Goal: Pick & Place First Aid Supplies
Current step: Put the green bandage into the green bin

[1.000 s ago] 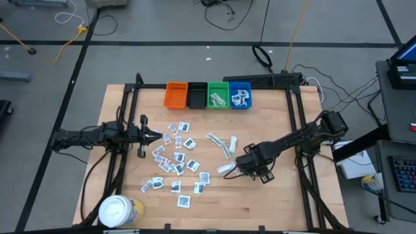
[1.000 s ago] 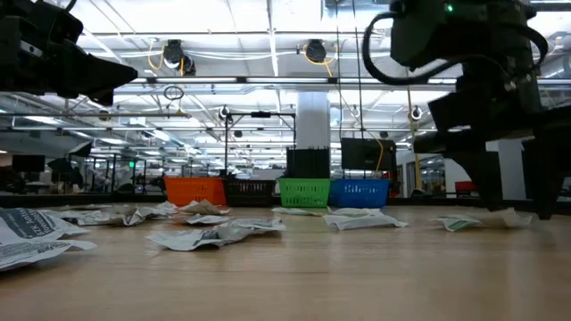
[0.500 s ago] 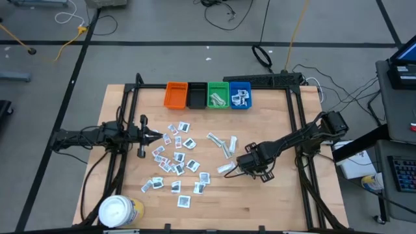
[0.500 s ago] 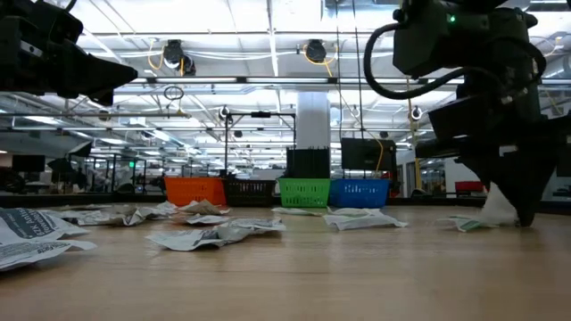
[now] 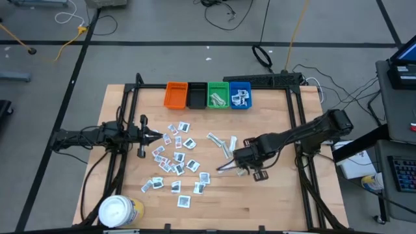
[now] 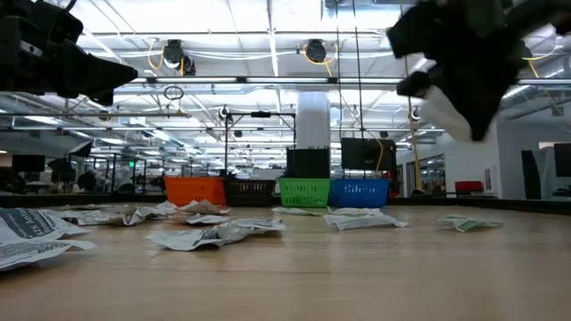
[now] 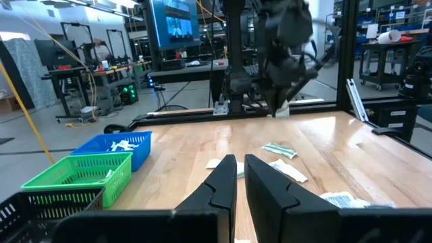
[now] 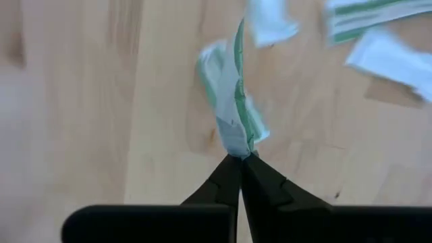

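Many small white sachets [image 5: 175, 159] lie flat and scattered on the wooden table [image 5: 279, 201], left of centre. A few green-white strip wrappers [image 5: 222, 144] lie at the centre. My right gripper [image 5: 235, 166] hangs above the table right of centre, shut on one green-white strip wrapper [image 8: 233, 101], which also shows in the low view [image 6: 443, 111]. My left gripper [image 5: 155, 135] hovers at the left edge of the sachets, shut and with nothing in it [image 7: 240, 182]. My right gripper pinches one end of the strip wrapper [image 8: 236, 147] between its two fingertips [image 8: 226, 172], coming from above. The wrapper is lifted clear of the table and sticks out sideways from the fingertips, bent and twisted along its length.
Four small bins stand in a row at the far edge: orange [image 5: 176, 95], black [image 5: 195, 95], green [image 5: 218, 95] and blue [image 5: 240, 95]; green and blue hold packets. A white-lidded yellow tub [image 5: 120, 211] stands at the near left corner. Bare wood lies near right.
My right gripper has shut on the end of a strip wrapper that lay on the table, then risen with it. The wrapper has gone from lying flat to being held clear of the table, sticking out beside the fingertips.
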`<state>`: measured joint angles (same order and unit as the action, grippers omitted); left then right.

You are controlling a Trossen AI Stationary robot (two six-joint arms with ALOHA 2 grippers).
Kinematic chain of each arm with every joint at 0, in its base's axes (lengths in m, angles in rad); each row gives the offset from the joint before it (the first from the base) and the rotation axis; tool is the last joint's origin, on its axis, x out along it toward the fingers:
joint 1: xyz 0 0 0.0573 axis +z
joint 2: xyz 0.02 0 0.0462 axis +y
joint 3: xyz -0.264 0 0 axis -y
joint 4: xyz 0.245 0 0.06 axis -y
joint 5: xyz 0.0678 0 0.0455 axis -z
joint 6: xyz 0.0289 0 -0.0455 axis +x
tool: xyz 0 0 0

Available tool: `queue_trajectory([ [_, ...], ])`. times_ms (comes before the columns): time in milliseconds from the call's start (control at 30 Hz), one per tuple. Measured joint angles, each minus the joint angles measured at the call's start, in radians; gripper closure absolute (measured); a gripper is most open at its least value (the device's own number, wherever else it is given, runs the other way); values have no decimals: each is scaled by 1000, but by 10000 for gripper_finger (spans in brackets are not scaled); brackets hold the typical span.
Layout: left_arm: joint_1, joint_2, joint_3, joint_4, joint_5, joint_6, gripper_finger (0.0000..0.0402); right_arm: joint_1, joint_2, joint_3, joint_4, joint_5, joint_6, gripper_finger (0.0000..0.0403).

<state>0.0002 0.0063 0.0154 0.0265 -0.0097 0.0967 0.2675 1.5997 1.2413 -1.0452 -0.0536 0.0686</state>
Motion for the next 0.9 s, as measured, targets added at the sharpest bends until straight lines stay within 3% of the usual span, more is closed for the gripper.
queue_trajectory([
  [233,0,0,0,0,0,0,364,-63,-2,98,-3,0,350,400],
  [467,0,0,0,0,0,0,364,-127,-2,108,-19,0,768,401],
  [633,0,0,0,0,0,0,364,-185,-2,108,-13,-4,809,402],
  [900,0,0,0,0,0,0,364,-387,26,107,1,-31,748,402],
])
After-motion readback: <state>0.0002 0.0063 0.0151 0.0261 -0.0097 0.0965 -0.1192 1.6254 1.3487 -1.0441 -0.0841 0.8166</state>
